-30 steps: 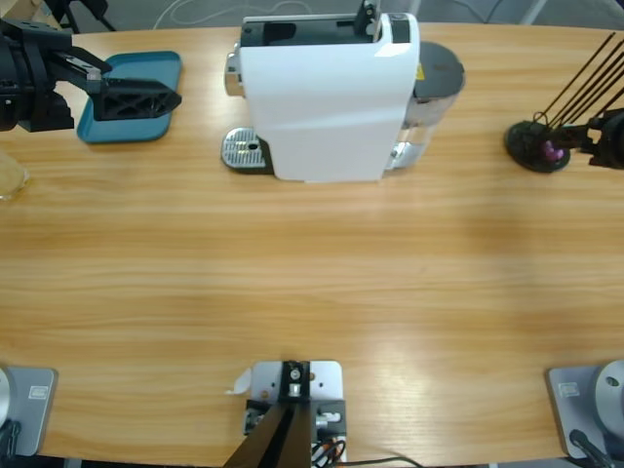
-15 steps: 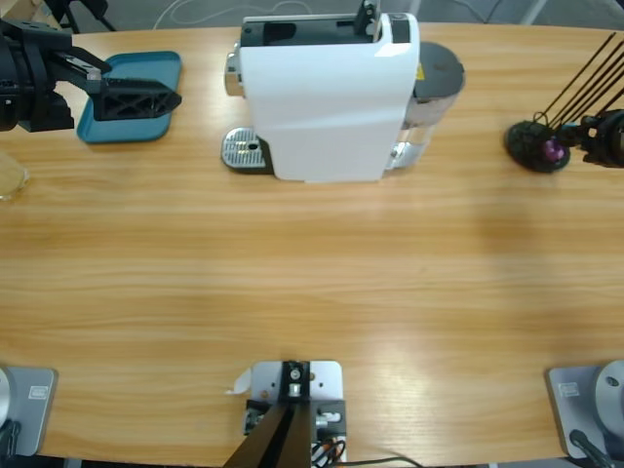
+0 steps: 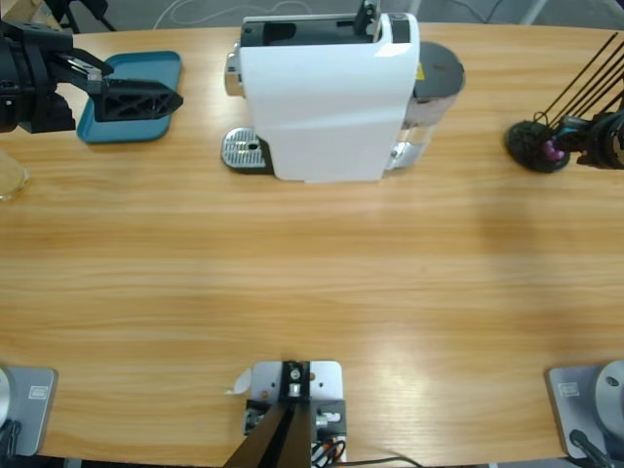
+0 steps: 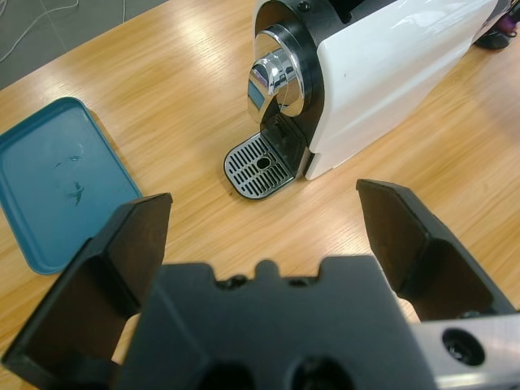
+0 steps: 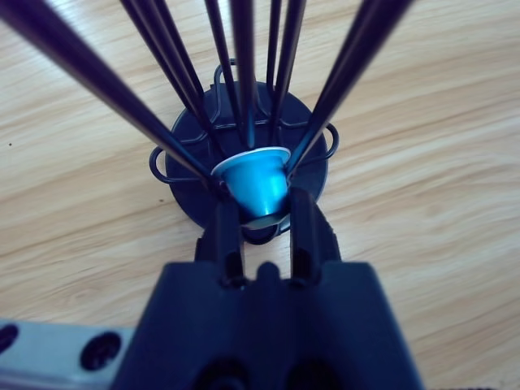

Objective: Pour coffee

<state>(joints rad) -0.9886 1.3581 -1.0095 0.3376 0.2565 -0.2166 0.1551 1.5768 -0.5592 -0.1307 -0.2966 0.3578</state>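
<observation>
The table [image 3: 312,292] carries the white machine [image 3: 327,93] at its far middle, its drip grate [image 4: 260,165] bare beneath the spout [image 4: 275,71]. No coffee shows anywhere; a clear cup [image 3: 10,175] sits at the table's left edge, too cut off to tell what it holds.

My main worry lies at the capsule rack [image 5: 244,175]. My right gripper [image 5: 264,215] has its jaws drawn close on either side of the blue capsule [image 5: 256,183], low between the rack's black rods. If I pull at an angle, I judge the capsule could catch on a rod or drag the light rack with it. The hold looks shallow, near the capsule's base, so it could also slip out.

My left gripper [image 4: 264,219] hangs over the teal tray [image 4: 57,191], jaws spread wide and holding nothing, aimed at the spout. Swinging it in carelessly could knock the machine.

My right arm reaches in from the table's right edge, level with the rack.
</observation>
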